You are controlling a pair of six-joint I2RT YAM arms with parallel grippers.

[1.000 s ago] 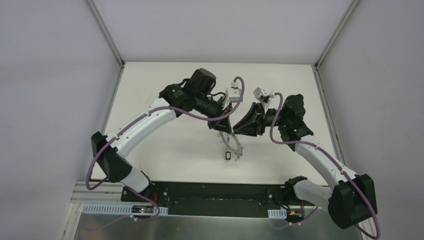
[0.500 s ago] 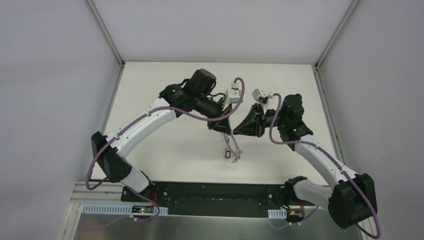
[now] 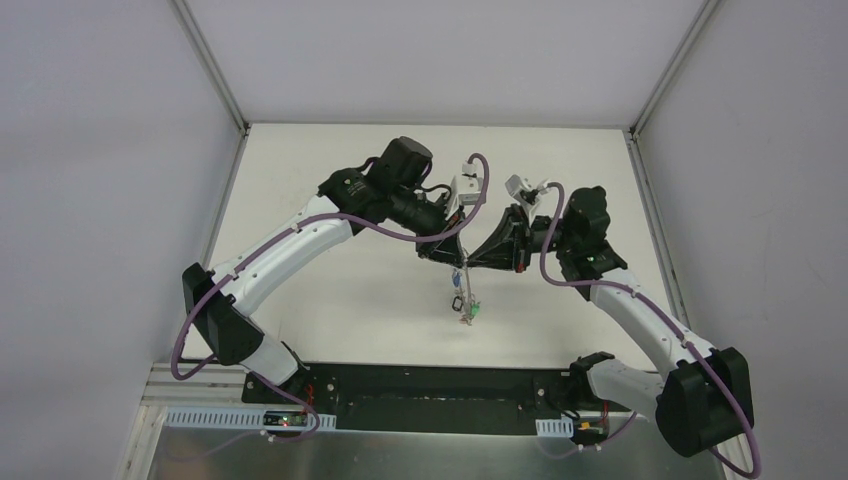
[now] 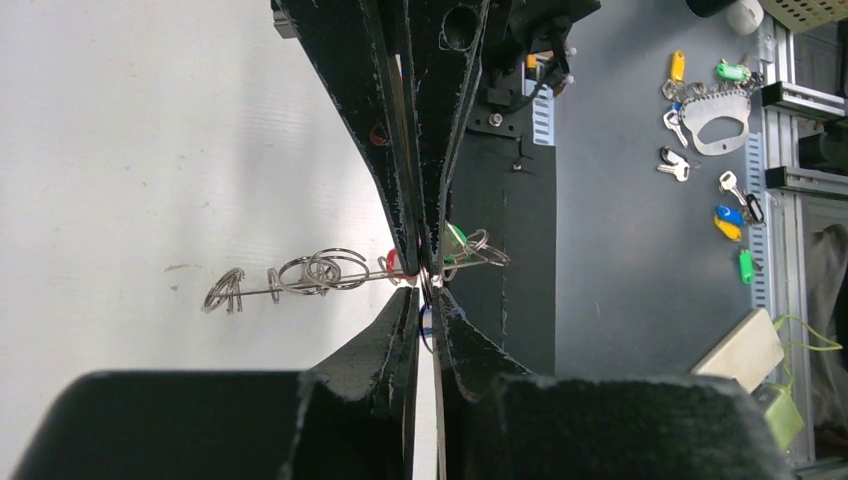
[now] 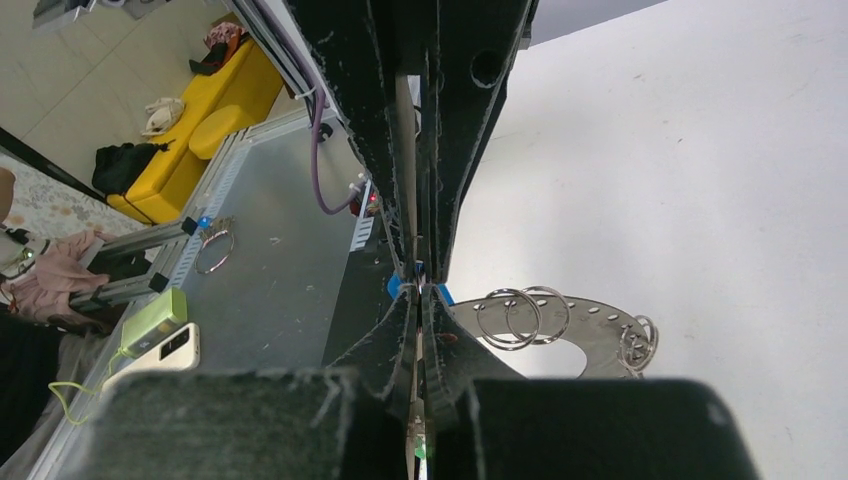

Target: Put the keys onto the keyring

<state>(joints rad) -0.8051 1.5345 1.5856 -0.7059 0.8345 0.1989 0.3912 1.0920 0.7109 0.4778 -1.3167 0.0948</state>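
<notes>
**Keyring [image 3: 463,297] swings edge-on**

Tipped up from flat, the keyring now hangs as a thin sliver under the two arms, where a second ago its broad face showed from above. The right gripper [image 5: 420,300] has snapped in from a slight spread, and its fingers are pressed together on the keyring's rim. The left gripper [image 4: 425,300] sits nose to nose against it at the same spot. A thin slit shows between its fingers, and I cannot tell whether it bites the rim. Both tips meet over the middle of the bench [image 3: 330,290]. Wire loops [image 4: 320,270] stand along the plate. A green tag [image 4: 455,240] and a red tag [image 4: 392,262] sit by the pinch point, and a blue tag [image 5: 398,287] is right at the fingertips.
</notes>
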